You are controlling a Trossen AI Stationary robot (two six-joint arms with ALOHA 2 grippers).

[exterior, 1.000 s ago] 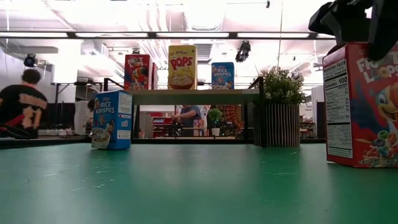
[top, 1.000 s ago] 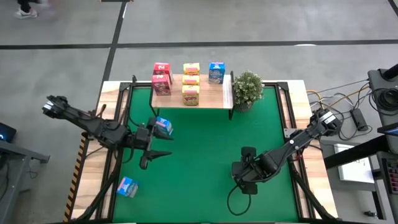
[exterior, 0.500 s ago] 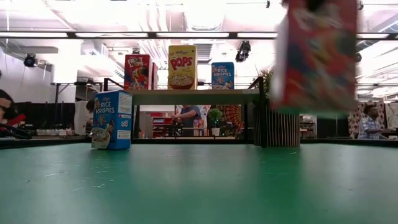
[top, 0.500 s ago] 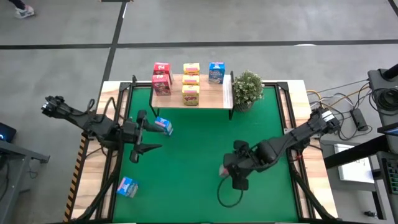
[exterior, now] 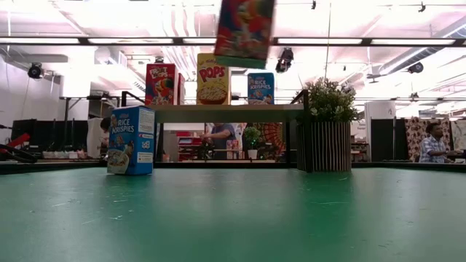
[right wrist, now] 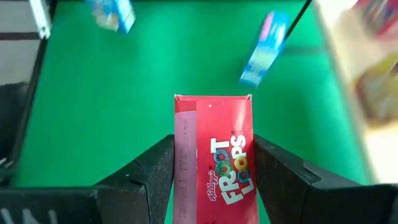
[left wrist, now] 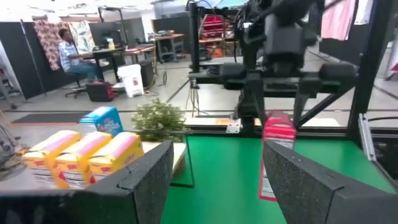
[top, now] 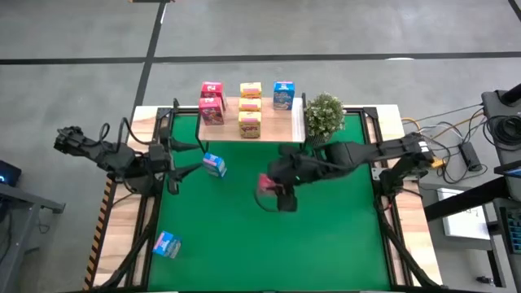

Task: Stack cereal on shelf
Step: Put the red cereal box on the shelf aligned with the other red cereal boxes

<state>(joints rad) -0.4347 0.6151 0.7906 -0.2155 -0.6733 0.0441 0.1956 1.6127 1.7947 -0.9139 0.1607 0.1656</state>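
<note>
The right gripper (top: 277, 192) is carrying a red cereal box (top: 266, 185), clamped between its jaws, above the table toward the shelf (top: 285, 128), where six boxes are already standing. Two blue boxes (top: 214, 164) are waiting on the green tabletop (top: 244, 244), while the left gripper (top: 181, 157) is hanging partly open at the table's left edge.

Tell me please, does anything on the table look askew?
The blue box near the table's front left corner sits skewed to the edges. The shelf rows look tidy; the right gripper holds a red box aloft.

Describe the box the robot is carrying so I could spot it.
Start at the wooden shelf at the green table's far edge. In front of it the right gripper holds a pink-red Froot Loops box in the air, the only box off every surface.
</note>
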